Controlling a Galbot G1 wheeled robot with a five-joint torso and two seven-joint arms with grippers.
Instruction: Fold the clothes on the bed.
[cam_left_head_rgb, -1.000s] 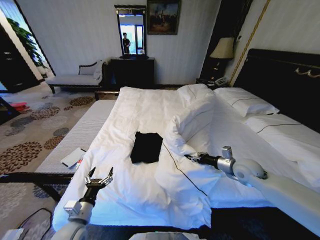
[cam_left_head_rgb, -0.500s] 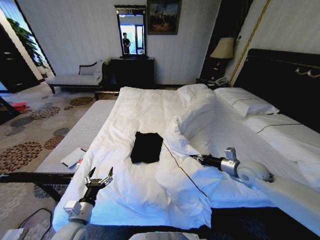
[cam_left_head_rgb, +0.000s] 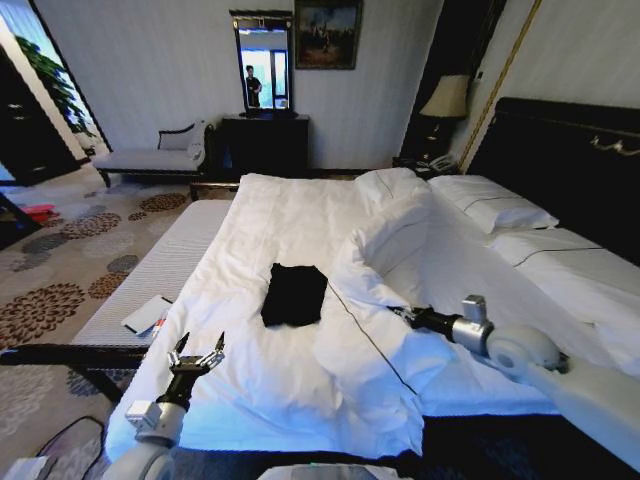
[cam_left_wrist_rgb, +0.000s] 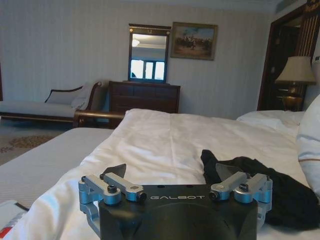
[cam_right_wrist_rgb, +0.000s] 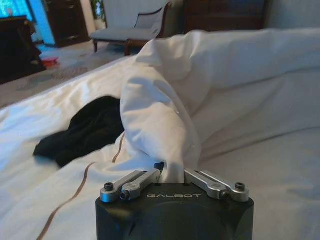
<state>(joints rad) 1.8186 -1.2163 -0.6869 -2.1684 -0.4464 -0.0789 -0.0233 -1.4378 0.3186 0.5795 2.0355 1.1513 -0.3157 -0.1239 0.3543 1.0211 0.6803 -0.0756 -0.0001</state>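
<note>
— What sits nearest on my feed?

— My left hand (cam_left_head_rgb: 197, 354), fingers spread wide and holding nothing, hovers at the near edge of the bed (cam_left_head_rgb: 250, 400), above the white duvet (cam_left_head_rgb: 300, 230).

— And the other arm?

— My right hand (cam_left_head_rgb: 398, 313) lies low on the duvet's right side. In the right wrist view its jaws angle inward on a bunched fold of that duvet (cam_right_wrist_rgb: 165, 125); they pinch it.

— Where is the garment?

— The clothes (cam_left_head_rgb: 294, 294) lie as a dark rectangle mid-bed, between both hands, touched by neither. Beyond it: pillows (cam_left_head_rgb: 490, 205), the dark headboard (cam_left_head_rgb: 560, 160), a dresser (cam_left_head_rgb: 265, 145) against the far wall.
</note>
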